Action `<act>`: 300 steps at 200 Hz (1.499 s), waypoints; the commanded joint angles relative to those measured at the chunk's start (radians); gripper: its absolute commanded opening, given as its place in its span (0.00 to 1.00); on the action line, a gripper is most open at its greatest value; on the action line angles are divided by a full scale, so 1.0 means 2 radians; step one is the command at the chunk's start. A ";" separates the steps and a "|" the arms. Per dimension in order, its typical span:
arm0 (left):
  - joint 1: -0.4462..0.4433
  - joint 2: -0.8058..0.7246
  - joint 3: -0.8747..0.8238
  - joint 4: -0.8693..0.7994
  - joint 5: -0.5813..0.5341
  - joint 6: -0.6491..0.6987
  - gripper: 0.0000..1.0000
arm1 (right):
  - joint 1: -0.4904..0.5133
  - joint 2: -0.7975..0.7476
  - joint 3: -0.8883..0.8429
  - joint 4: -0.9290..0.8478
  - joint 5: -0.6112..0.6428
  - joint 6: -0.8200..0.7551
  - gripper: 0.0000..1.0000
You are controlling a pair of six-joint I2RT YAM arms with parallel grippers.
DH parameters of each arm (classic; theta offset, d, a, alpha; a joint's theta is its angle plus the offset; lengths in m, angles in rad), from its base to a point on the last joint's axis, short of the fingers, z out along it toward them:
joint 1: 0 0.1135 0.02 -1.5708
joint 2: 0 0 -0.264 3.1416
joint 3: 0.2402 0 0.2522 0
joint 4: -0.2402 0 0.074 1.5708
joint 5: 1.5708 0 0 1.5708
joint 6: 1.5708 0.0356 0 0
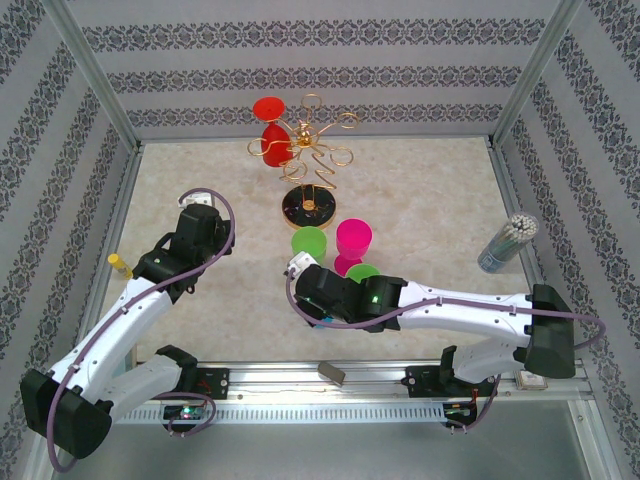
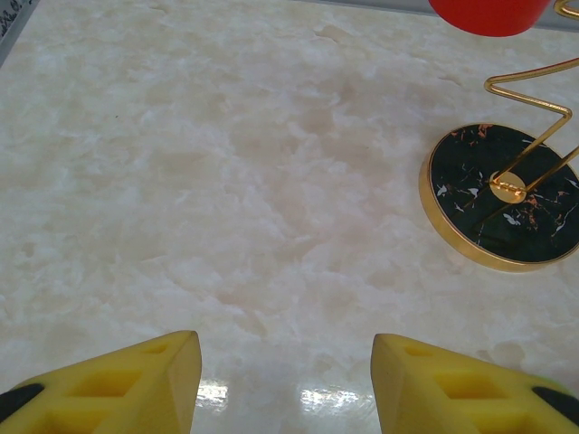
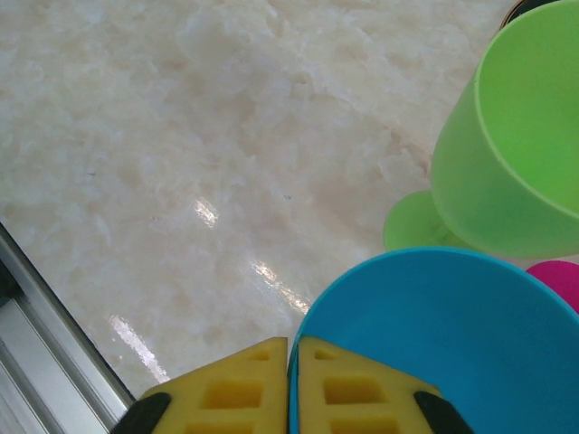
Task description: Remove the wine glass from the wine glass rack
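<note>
Right gripper (image 3: pixel 291 362) pinched on blue glass (image 3: pixel 434 334) rim, just beside green glass (image 3: pixel 516 136); left gripper (image 2: pixel 285 354) open, empty. Risk: dragging or toppling either glass on careless withdrawal.

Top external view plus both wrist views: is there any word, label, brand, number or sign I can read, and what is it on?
No text can be read in any view.
Pale tag by the right arm's base: too small to read.
Grey canister: no legible label.
Base of the wine glass rack: gold veining, no lettering.
Blue glass and green glass: plain, unmarked.
</note>
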 commanded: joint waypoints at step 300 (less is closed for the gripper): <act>0.015 0.092 0.174 -0.008 0.098 0.007 0.59 | -0.140 -0.148 0.100 -0.044 -0.086 -0.033 0.50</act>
